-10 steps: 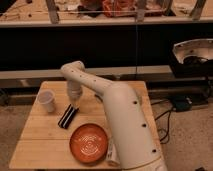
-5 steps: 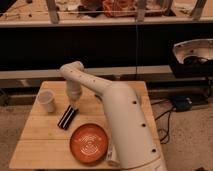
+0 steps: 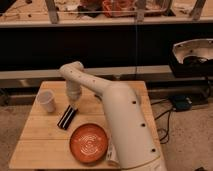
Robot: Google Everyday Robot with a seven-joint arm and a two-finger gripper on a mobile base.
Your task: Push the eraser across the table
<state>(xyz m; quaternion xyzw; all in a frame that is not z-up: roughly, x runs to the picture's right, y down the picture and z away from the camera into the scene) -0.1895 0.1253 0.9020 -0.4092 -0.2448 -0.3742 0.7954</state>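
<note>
The eraser (image 3: 67,117), a black flat block with a thin pale stripe, lies at a slant on the pale-wood table (image 3: 40,140), left of centre. My white arm reaches from the lower right over the table and bends down at its far end. The gripper (image 3: 73,103) points down right at the eraser's upper end, touching or just above it.
A white cup (image 3: 46,101) stands to the left of the eraser near the table's left edge. An orange plate (image 3: 89,142) lies in front of the eraser, close to its lower end. A dark counter runs behind the table. Cables lie on the floor at the right.
</note>
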